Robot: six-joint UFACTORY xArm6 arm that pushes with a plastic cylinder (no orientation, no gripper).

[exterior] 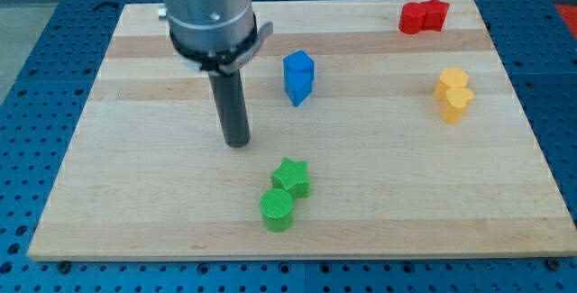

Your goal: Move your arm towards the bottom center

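Setting: a pale wooden board is lying on a blue pegboard table, seen from above and slightly from the front.
Arm: a grey cylinder is coming down from the view's top left and is ending in a straight dark rod.
My tip: it is resting on the board left of centre, about halfway down. There are no jaws to open or close; the arm is ending in a plain rod and is holding nothing.
Bottom centre: this area of the board is lying below and to the right of my tip, and two green blocks are sitting there.
Green star: it is sitting below and to the right of my tip, near it but apart.
Green cylinder: it is touching the green star on its lower left side, close to the board's bottom edge.
Blue block: it is standing above and to the right of my tip, apart from it; its exact shape is hard to make out.
Yellow blocks: two are sitting pressed together near the view's right edge.
Red blocks: two are sitting side by side at the view's top right corner; the right one is looking star-shaped.
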